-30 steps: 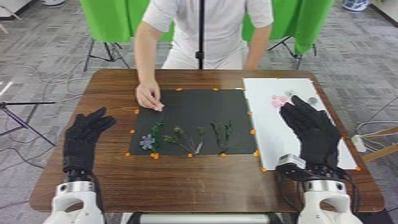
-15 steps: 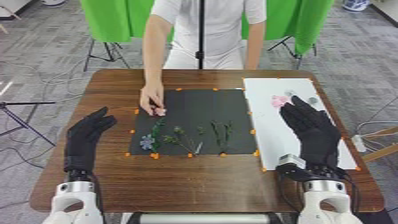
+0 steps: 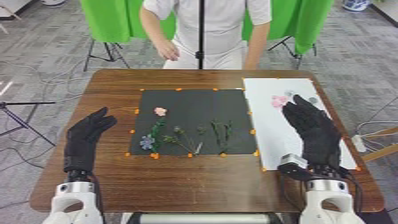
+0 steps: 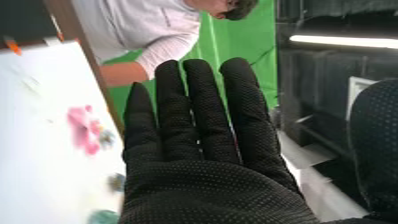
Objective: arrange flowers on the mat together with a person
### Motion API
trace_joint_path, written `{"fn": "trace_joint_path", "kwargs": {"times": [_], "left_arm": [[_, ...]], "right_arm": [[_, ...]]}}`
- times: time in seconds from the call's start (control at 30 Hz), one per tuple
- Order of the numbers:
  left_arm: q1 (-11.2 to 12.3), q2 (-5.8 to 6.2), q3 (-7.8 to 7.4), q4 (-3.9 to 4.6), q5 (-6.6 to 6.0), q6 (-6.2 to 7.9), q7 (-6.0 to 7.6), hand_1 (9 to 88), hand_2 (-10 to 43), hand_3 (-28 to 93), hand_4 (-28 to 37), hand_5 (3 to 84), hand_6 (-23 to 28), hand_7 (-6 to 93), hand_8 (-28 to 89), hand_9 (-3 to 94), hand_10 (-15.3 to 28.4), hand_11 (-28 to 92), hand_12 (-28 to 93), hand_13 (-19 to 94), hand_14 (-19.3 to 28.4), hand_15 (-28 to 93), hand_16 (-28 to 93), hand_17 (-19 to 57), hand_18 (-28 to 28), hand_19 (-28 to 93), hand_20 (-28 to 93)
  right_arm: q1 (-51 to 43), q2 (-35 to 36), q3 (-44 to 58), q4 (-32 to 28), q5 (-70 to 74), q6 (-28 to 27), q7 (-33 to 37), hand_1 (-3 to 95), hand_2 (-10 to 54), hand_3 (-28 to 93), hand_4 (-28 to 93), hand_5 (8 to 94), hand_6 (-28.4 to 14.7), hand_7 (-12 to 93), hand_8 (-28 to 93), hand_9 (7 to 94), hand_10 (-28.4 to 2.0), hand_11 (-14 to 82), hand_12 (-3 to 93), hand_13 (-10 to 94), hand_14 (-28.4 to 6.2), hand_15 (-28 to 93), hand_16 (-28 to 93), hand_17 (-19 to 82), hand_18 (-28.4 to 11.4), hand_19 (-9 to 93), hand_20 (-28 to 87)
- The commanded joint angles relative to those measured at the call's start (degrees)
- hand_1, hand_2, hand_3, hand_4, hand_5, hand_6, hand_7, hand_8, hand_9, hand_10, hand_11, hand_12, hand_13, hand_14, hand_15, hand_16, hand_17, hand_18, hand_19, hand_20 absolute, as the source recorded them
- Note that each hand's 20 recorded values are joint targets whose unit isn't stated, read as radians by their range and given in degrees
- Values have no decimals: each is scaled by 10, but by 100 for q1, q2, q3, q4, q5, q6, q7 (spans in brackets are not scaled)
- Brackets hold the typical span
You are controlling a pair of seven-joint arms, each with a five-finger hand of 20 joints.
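Observation:
My left hand (image 3: 87,136) is mostly closed at the table's left, beside the dark mat (image 3: 191,107). My right hand (image 3: 311,131) is held open over the white sheet (image 3: 271,131); in the right wrist view the same hand (image 4: 209,185) has straight fingers and holds nothing. A pink flower (image 3: 160,111) lies on the mat's upper left, at the top of a green stem (image 3: 156,131). A blue flower (image 3: 147,142) and several green stems (image 3: 187,141) lie lower on the mat. Pink flowers (image 3: 279,101) rest on the white sheet, as do these pink petals (image 4: 84,129).
Across the brown table (image 3: 191,180) sits a person, whose hand (image 3: 167,51) is off the mat, beyond the far edge. Orange tape pieces (image 3: 251,131) fix the mat and sheet. Small bluish-green flowers (image 3: 312,100) lie near my right hand's fingertips.
The person's hand has let go of the pink flower, leaving it on the mat above the green stem, and has withdrawn past the table's far edge. My right hand has shifted very slightly.

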Motion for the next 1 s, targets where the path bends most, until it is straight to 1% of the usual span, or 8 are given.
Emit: {"fn": "trace_joint_path", "kwargs": {"times": [0.03,0.07,0.17,0.37,0.47,0.7,0.87,1.0], "left_arm": [[64,-35,-8,-4,31,-42,-39,234,54,674,-250,532,66,97,-56,529,153,184,134,445,187,171,3,124,123,96,226],[66,-40,-7,-7,39,-48,-43,234,54,674,-250,532,67,98,-56,529,153,184,134,445,187,172,3,124,123,96,226],[66,-14,3,-11,37,-59,-57,233,54,673,-249,531,66,99,-55,528,153,184,133,445,188,171,2,124,123,96,226],[90,-6,2,-40,43,-31,-48,233,54,672,-250,529,64,101,-55,528,153,185,134,443,186,170,3,123,123,96,226],[66,4,13,-28,45,-51,-58,232,54,672,-249,528,64,101,-55,527,152,184,134,442,187,169,3,123,123,96,226],[90,-3,7,-41,52,-56,-67,233,54,672,-249,527,62,102,-55,526,152,184,134,441,187,169,3,123,124,98,226],[109,-4,2,-56,43,-37,-68,233,54,672,-249,526,62,102,-55,525,152,185,134,441,187,169,3,122,124,100,226],[114,-5,12,-58,49,-44,-75,234,54,671,-250,525,61,102,-56,525,151,185,135,441,187,170,3,122,124,101,226]], "right_arm": [[340,1046,781,-254,-2898,1344,591,156,-57,745,-167,517,-20,103,-78,522,-141,70,139,407,-100,136,133,246,-131,37,325],[410,1245,898,-274,-3552,1371,1002,168,-69,740,-166,518,-20,105,-79,532,-140,72,144,417,-98,141,129,259,-128,59,342],[476,1745,1306,-346,-5408,932,2133,199,-91,721,-165,514,-18,107,-80,542,-142,75,160,442,-108,151,128,276,-126,124,383],[1092,2656,1113,122,-6760,-92,3295,249,-95,707,-179,525,-16,111,-78,561,-138,96,184,554,-122,186,187,301,-130,275,432],[1381,2881,940,369,-7071,-865,3597,258,-95,702,-183,532,-11,111,-78,585,-139,111,191,615,-120,183,251,310,-140,346,425],[2054,3233,222,1104,-7554,-1744,4085,273,-95,684,-191,541,0,109,-77,635,-139,140,198,717,-101,232,272,350,-163,487,450],[2272,3272,-37,1502,-7533,-2075,4108,281,-95,681,-199,553,16,115,-79,655,-136,147,201,742,-95,256,280,358,-170,529,448],[2383,3239,-208,1752,-7311,-2064,4148,292,-95,685,-206,556,26,121,-85,678,-132,162,205,758,-87,268,281,370,-171,550,443]]}}
